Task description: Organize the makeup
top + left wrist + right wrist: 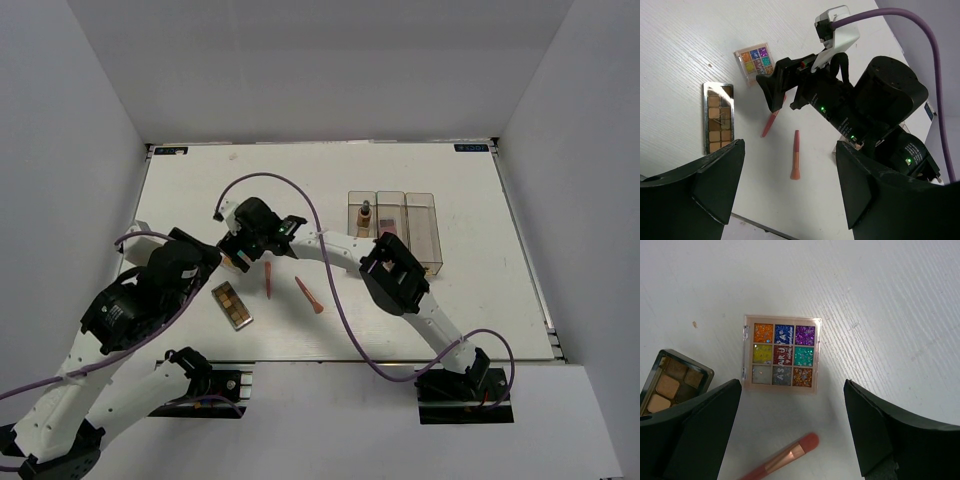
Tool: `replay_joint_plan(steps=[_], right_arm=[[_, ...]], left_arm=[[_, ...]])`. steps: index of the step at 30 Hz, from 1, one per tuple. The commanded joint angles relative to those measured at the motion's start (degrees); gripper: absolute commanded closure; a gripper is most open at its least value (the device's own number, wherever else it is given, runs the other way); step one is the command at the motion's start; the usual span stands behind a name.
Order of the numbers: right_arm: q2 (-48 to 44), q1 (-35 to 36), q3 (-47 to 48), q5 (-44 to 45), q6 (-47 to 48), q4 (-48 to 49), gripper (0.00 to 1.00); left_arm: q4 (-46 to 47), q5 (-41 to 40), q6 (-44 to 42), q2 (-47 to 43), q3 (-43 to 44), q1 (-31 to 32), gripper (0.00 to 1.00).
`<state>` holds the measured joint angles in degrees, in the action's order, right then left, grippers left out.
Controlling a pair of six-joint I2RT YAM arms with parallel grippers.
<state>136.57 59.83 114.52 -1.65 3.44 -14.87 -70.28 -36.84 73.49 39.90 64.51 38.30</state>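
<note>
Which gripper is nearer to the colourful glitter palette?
Right. The right gripper hovers open directly over the glitter palette. The left gripper, also open, sits farther off, higher above the table.

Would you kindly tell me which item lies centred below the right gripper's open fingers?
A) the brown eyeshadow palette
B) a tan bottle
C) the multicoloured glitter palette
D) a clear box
C: in the right wrist view, the multicoloured glitter palette lies midway between the spread fingers of the right gripper, while the brown palette sits off to one side.
</note>
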Motion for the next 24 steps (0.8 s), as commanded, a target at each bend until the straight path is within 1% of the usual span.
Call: replay_joint_plan(steps=[1, 8, 16, 21, 24], right_arm=[[0.53, 0.55, -0.61, 0.86, -0.01, 3.89, 0.11], [2.91, 0.63, 2.11, 0.69, -1.07, 2.83, 0.11], [4.75, 0.46, 2.81, -0.72, -1.42, 1.95, 0.11], [5.02, 0.55, 2.81, -3.18, -1.33, 1.08, 0.11], [4.58, 0.72, 2.73, -6.6, -2.12, 0.55, 0.11]], left_arm=[[-0.47, -0.34, 0.69, 0.79, 1.23, -0.25, 0.17], [-0.21, 0.01, 0.69, 1.58, 1.23, -0.25, 0.17], [-0.56, -0.07, 0.6, 1.85, 1.58, 0.28, 0.16], [-0.65, -0.25, 0.51, 1.85, 1.58, 0.28, 0.16], [-0.91, -0.25, 0.6, 1.85, 1.67, 0.28, 0.16]])
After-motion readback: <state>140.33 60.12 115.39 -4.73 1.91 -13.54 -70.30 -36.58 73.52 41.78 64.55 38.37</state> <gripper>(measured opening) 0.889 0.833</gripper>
